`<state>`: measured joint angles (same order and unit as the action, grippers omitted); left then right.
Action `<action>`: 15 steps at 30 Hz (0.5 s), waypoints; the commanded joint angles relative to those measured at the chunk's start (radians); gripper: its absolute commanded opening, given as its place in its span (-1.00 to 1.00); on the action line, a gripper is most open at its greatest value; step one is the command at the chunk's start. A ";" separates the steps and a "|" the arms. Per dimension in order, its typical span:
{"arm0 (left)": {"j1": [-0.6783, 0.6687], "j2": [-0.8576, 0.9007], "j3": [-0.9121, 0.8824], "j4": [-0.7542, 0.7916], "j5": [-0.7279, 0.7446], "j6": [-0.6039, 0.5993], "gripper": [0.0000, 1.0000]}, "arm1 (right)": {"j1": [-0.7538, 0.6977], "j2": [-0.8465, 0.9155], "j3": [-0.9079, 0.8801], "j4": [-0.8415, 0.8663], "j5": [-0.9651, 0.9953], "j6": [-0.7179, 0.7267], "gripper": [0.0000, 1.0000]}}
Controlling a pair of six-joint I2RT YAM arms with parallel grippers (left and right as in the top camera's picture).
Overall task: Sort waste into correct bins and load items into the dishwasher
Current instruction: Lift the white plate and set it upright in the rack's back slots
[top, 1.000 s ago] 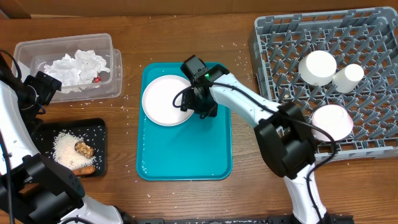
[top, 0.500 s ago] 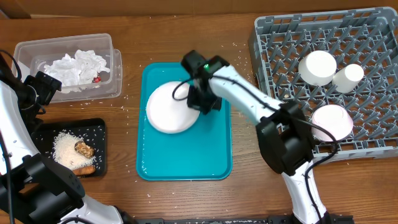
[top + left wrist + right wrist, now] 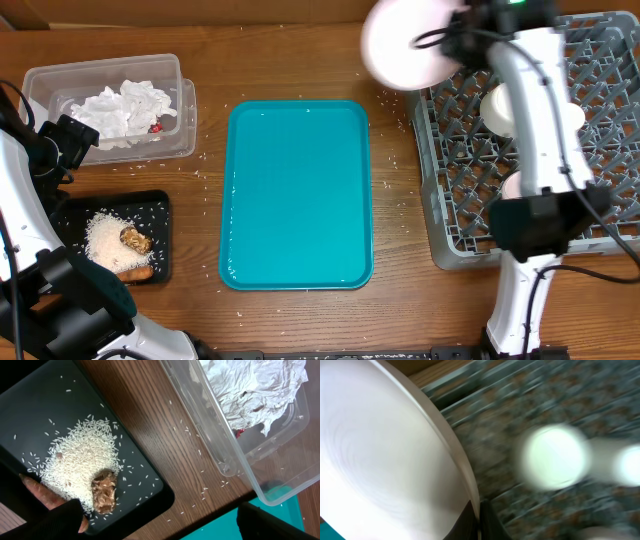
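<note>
My right gripper (image 3: 452,42) is shut on the rim of the flat white-pink plate (image 3: 403,45), holding it in the air at the far left corner of the grey dishwasher rack (image 3: 600,215). The right wrist view is blurred: the plate (image 3: 385,460) fills its left side, pinched between the fingers (image 3: 487,522). A bowl (image 3: 500,110), a second bowl (image 3: 520,190) and the cup (image 3: 572,115) sit in the rack, partly behind the arm. My left gripper (image 3: 165,530) hangs open between the black tray (image 3: 145,485) and the clear tub (image 3: 225,445).
The teal tray (image 3: 296,195) lies bare mid-table. Tissue (image 3: 125,108) and a red wrapper bit (image 3: 155,127) fill the clear tub (image 3: 185,120). Rice (image 3: 80,455), a brown chunk (image 3: 104,491) and a carrot piece (image 3: 42,492) lie in the black tray. Stray grains dot the wood.
The right gripper closed on the plate, lifted it off the teal tray and carried it up and right to the rack's far left corner. The left arm stayed still.
</note>
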<state>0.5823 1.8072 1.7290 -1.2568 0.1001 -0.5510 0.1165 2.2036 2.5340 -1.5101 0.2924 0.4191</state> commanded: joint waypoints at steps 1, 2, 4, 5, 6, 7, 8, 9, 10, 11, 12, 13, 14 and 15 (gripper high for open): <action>0.000 0.016 0.014 0.001 -0.007 -0.011 1.00 | -0.018 -0.014 -0.010 0.001 0.245 -0.160 -0.92; 0.000 0.016 0.014 0.001 -0.007 -0.011 1.00 | -0.019 -0.013 -0.031 0.013 0.344 -0.165 -0.92; 0.000 0.016 0.014 0.001 -0.007 -0.011 1.00 | -0.019 -0.013 -0.056 0.045 0.405 -0.166 -0.92; 0.000 0.016 0.014 0.001 -0.007 -0.011 1.00 | -0.019 -0.013 -0.071 0.062 0.432 -0.166 -0.92; 0.000 0.016 0.014 0.001 -0.007 -0.011 1.00 | -0.019 -0.013 -0.089 0.084 0.459 -0.166 -0.92; 0.000 0.016 0.014 0.001 -0.007 -0.011 1.00 | -0.019 -0.013 -0.113 0.112 0.491 -0.167 -0.92; 0.000 0.016 0.014 0.002 -0.007 -0.011 0.99 | -0.019 -0.013 -0.134 0.136 0.515 -0.169 -0.92; 0.000 0.016 0.014 0.002 -0.007 -0.011 1.00 | -0.018 -0.013 -0.156 0.161 0.529 -0.185 -0.92; 0.000 0.016 0.014 0.001 -0.007 -0.011 1.00 | -0.018 -0.013 -0.183 0.188 0.547 -0.195 -0.92; 0.000 0.016 0.014 0.001 -0.007 -0.011 0.99 | -0.018 -0.013 -0.211 0.216 0.572 -0.196 -0.92; 0.000 0.016 0.014 0.001 -0.007 -0.011 1.00 | -0.016 -0.013 -0.232 0.232 0.587 -0.196 -0.92; 0.000 0.016 0.014 0.001 -0.007 -0.011 1.00 | -0.014 -0.013 -0.253 0.248 0.597 -0.196 -0.92; 0.000 0.016 0.014 0.002 -0.007 -0.011 1.00 | -0.011 -0.013 -0.277 0.267 0.598 -0.196 -0.92; 0.000 0.016 0.014 0.002 -0.007 -0.011 1.00 | -0.010 -0.013 -0.295 0.279 0.598 -0.196 -0.92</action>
<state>0.5823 1.8076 1.7290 -1.2568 0.1001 -0.5510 0.0998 2.2028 2.2913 -1.2644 0.7975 0.2344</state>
